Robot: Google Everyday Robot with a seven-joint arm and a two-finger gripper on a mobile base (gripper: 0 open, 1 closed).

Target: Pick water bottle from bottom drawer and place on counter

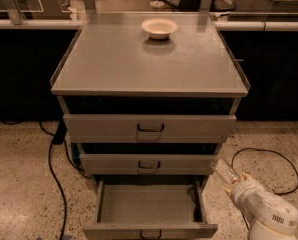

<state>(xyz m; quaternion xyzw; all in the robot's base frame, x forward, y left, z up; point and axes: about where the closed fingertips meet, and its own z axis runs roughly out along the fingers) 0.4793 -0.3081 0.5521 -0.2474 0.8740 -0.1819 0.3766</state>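
While the gripper [235, 185], at four o'clock beside the empty open drawer [149, 204], is clamped on the bottle [225, 171], the pick looks done and carrying it to the counter [139, 64] at twelve o'clock remains.

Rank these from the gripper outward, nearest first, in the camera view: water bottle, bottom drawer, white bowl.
The gripper is at the lower right of the view.
1. water bottle, in its grasp.
2. bottom drawer, open, low at centre.
3. white bowl, far back on the counter.
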